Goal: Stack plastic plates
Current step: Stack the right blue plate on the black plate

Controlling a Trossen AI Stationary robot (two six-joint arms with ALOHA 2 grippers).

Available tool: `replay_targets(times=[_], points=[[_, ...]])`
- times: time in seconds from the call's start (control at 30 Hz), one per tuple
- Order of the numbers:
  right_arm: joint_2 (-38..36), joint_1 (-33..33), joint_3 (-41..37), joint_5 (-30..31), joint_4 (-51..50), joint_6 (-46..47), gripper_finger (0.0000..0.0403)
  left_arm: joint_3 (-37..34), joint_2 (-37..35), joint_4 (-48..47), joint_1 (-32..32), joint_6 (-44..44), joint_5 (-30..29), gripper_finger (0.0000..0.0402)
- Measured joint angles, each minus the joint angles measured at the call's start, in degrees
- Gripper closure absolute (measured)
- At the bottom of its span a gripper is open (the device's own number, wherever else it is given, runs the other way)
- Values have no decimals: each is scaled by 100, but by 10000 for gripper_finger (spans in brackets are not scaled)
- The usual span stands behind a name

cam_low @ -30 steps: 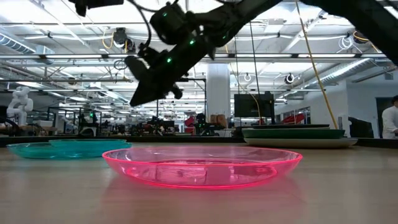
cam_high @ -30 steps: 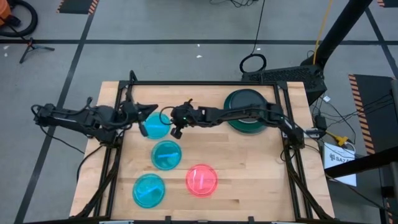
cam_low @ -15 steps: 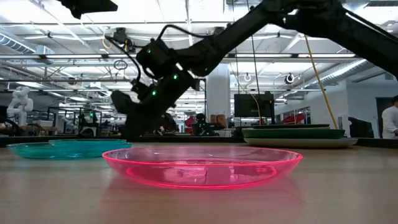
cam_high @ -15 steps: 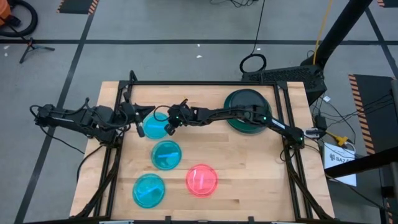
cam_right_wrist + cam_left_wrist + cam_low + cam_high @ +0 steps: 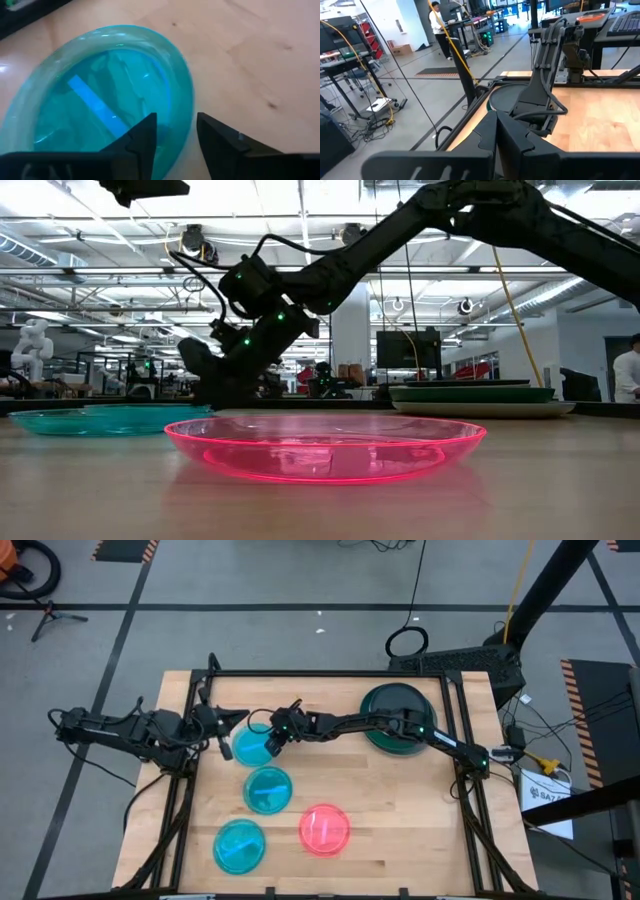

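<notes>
Cyan plate point(image 5: 100, 95) at the far left of the worktop point(image 5: 400, 810) sits under my right gripper point(image 5: 175, 142), whose fingers are narrowly parted, straddling its near rim and holding nothing yet. My left gripper point(image 5: 495, 125) waits high above the table, fingers pressed together. To grasp well, I judge I should lower until one finger slips under the lip, then pinch. The stack of large plates point(image 5: 395, 720) lies far right.

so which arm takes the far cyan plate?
Right. The right gripper is open with its fingers straddling the rim of the far cyan plate; the left gripper sits shut high above the table.
</notes>
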Motion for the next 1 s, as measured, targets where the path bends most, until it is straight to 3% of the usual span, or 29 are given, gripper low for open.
replay_targets(times=[0.2, 0.57, 0.77, 1.0], points=[[0, 2, -4, -15, 60, 5, 300, -1, 0, 9, 0, 7, 0, 390], [0, -2, -7, 17, 175, 161, 395, 0, 0, 9, 0, 2, 4, 389], [0, -18, -7, 466, 197, 165, 400, 0, 0, 7, 0, -5, 4, 389], [-258, -182, -17, 416, -45, -1, 402, 0, 2, -29, 0, -26, 7, 389]])
